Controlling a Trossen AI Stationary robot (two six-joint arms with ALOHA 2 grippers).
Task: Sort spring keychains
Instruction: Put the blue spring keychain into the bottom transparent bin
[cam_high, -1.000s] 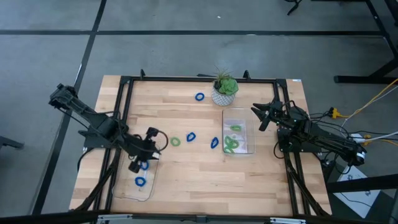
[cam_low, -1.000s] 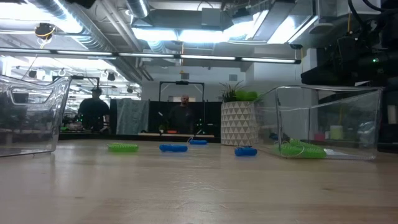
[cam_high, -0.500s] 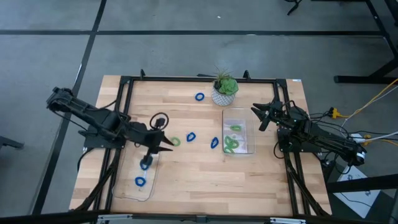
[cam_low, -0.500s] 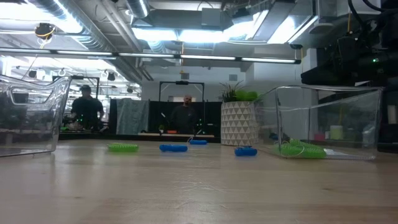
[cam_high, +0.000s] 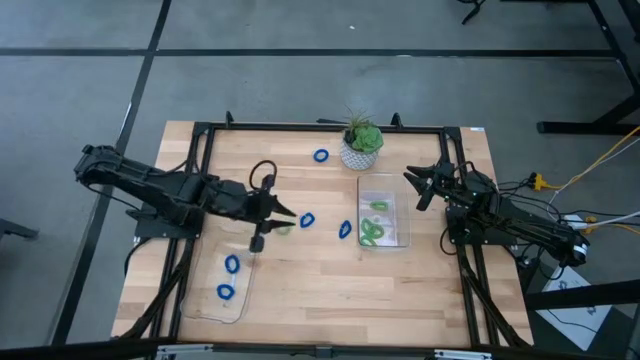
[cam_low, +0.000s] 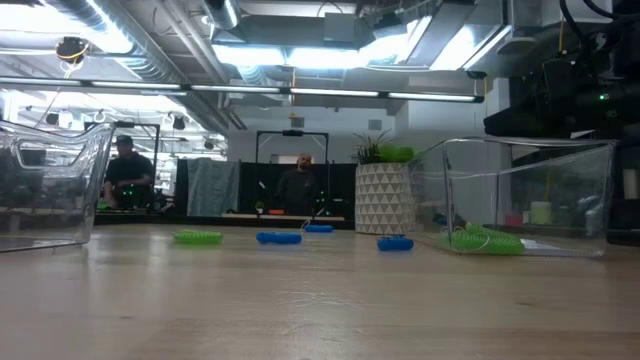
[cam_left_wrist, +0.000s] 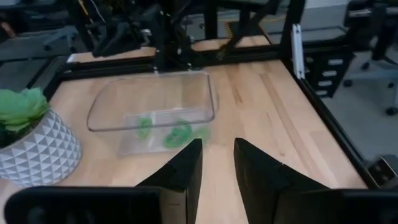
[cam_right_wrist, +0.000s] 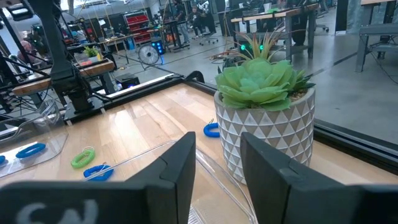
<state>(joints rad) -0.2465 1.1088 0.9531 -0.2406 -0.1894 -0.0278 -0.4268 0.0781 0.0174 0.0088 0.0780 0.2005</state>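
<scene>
Spring keychains lie loose mid-table: a light green one (cam_high: 283, 229), blue ones (cam_high: 307, 220) (cam_high: 345, 230) and another blue (cam_high: 321, 156) near the far edge. Two blue ones (cam_high: 232, 264) (cam_high: 225, 292) lie in the clear left tray (cam_high: 238, 305). Green ones (cam_high: 372, 235) lie in the clear right tray (cam_high: 401, 222), which also shows in the left wrist view (cam_left_wrist: 152, 109). My left gripper (cam_high: 286, 216) hovers open above the table by the loose green keychain, nothing between its fingers (cam_left_wrist: 217, 171). My right gripper (cam_high: 414, 190) waits open at the right tray's far right.
A green plant in a white patterned pot (cam_high: 361, 145) stands just beyond the right tray, close in front of my right gripper (cam_right_wrist: 264, 118). A black frame (cam_high: 320, 127) runs round the table. Bare wood lies along the near edge (cam_high: 340, 290).
My left gripper has risen from over the left tray and swung toward the table's right and far side, tipping from pointing down to nearly level. It now hovers by the loose green keychain. The two blue keychains stay in the left tray.
</scene>
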